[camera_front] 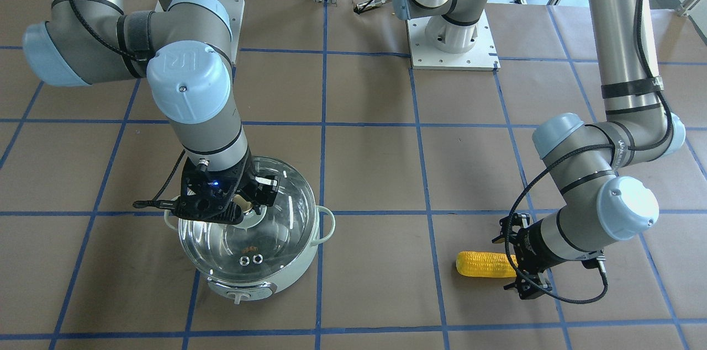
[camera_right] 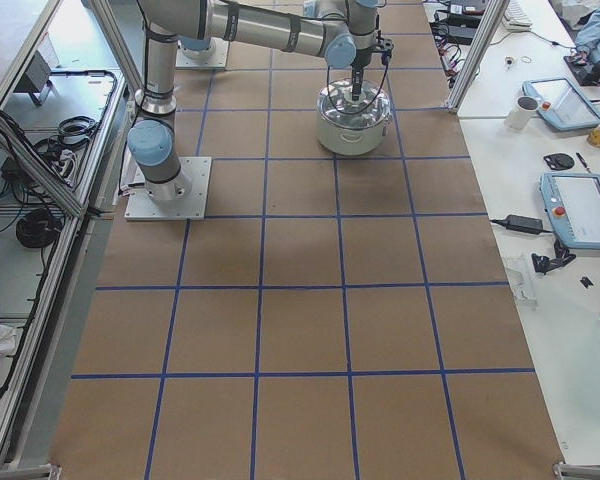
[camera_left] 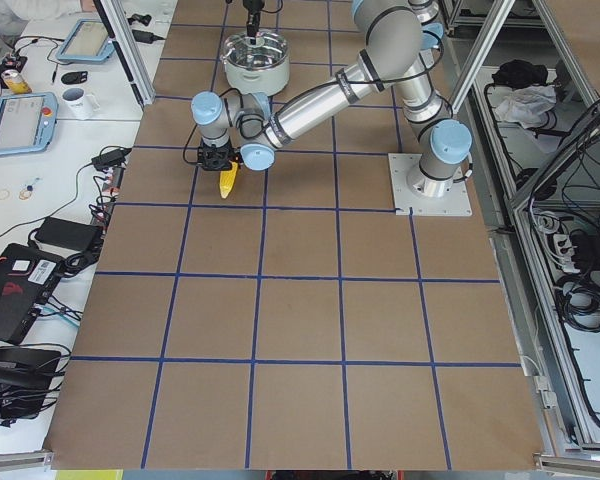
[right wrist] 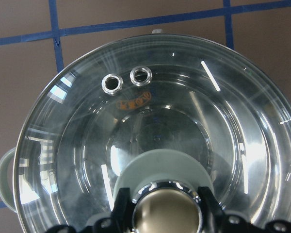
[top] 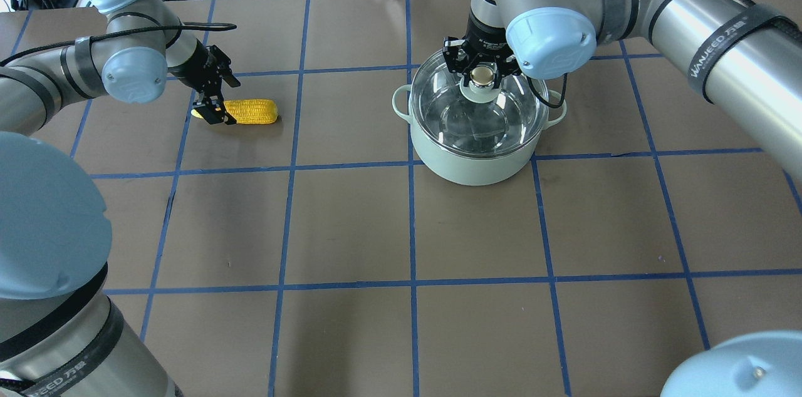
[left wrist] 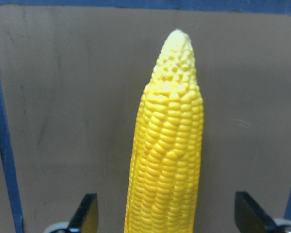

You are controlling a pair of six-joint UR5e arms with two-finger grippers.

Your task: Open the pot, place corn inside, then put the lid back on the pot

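Note:
The pale mint pot (top: 476,166) stands on the table with the clear glass lid (top: 476,124) resting on it. My right gripper (top: 481,76) comes down from above and is shut on the lid's beige-topped knob; the right wrist view shows the fingers (right wrist: 120,209) pressed against both sides of the knob. The yellow corn (top: 252,112) lies flat on the table, well away from the pot. My left gripper (top: 222,96) is open and low, with its fingers (left wrist: 86,214) on either side of the corn's (left wrist: 167,160) middle, not touching it.
The table is brown paper marked with a blue tape grid (top: 410,228). The two arm base plates (camera_front: 453,43) are at the robot's edge. The pot's control knob (camera_front: 241,297) faces away from the robot.

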